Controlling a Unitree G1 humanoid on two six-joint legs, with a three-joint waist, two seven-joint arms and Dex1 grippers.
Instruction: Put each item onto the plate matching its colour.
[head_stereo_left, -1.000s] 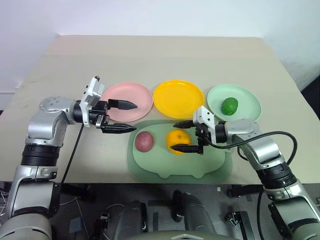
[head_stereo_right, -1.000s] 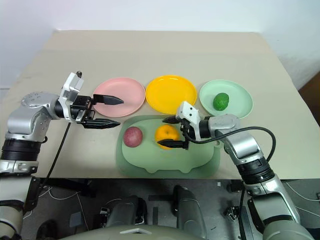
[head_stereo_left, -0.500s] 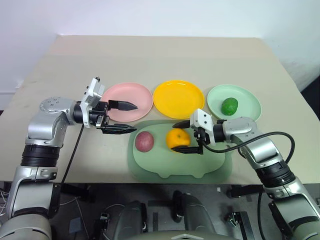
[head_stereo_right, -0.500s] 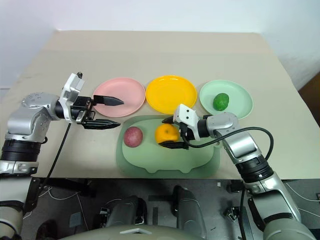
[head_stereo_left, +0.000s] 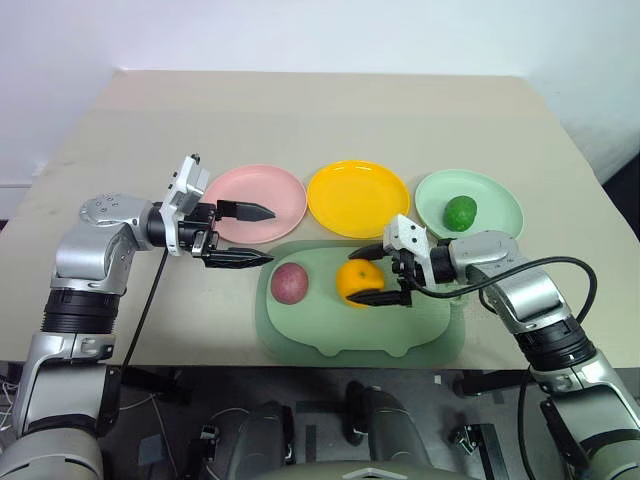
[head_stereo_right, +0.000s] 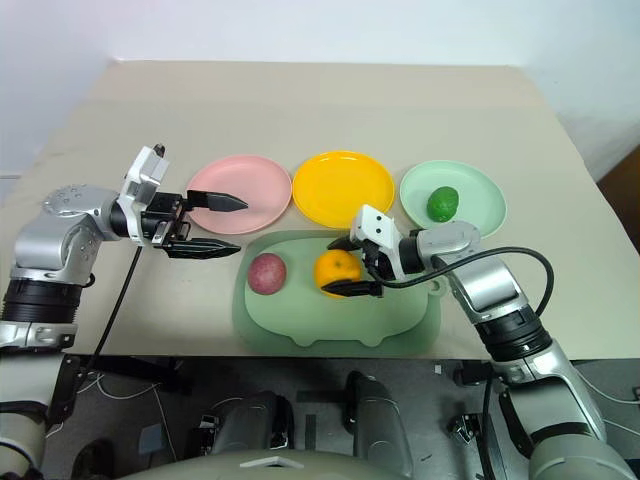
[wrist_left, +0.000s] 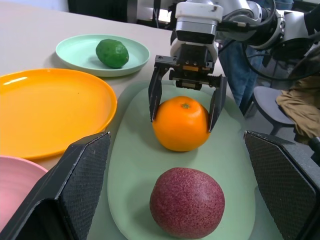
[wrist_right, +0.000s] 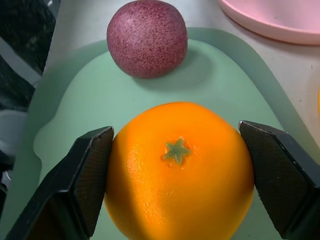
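Tabletop inspected in the head views. Three plates stand in a row across mid-frame: pink plate at left, yellow plate in the centre, mint plate at right. The green fruit lies on the mint plate. Below the row, in the lower centre, lies a sage mat carrying the purple fruit at its left and the orange to that fruit's right, the two apart.

My right gripper reaches in from the right of the frame and straddles the orange, one finger on each side. In the right wrist view the fingers sit against the fruit's flanks; the orange rests on the mat. Whether the fingers press or merely touch, I cannot tell.

My left gripper hangs at left of centre, over the near edge of the pink plate, fingers spread wide and holding nothing.
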